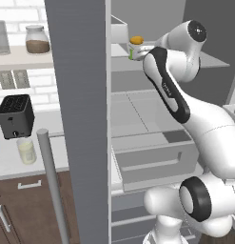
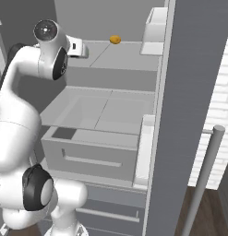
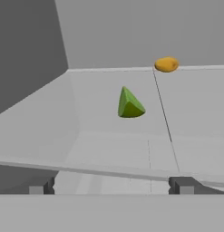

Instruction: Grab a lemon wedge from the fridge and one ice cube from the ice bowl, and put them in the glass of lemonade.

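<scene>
Nearest you, your end effector [image 3: 111, 186] sits at the front lip of the fridge's upper shelf [image 3: 195, 118], its two dark fingertips [image 3: 41, 186] spread wide apart with nothing between them. Just beyond them on that shelf, a small green wedge-shaped piece [image 3: 129, 104] lies on the pale surface, near the seam between the shelf panels. Farther back, a small orange oval item [image 3: 167, 64] rests against the rear edge of the shelf, well apart from the fingertips; you also see it from the right base view [image 2: 115, 40], behind and to the right of the wrist. The fridge [image 1: 81, 119] stands with its door swung open. Off to your left, on the bench [image 1: 7, 164], the glass of lemonade [image 1: 26, 151] stands just in front of the black toaster [image 1: 15, 116].
</scene>
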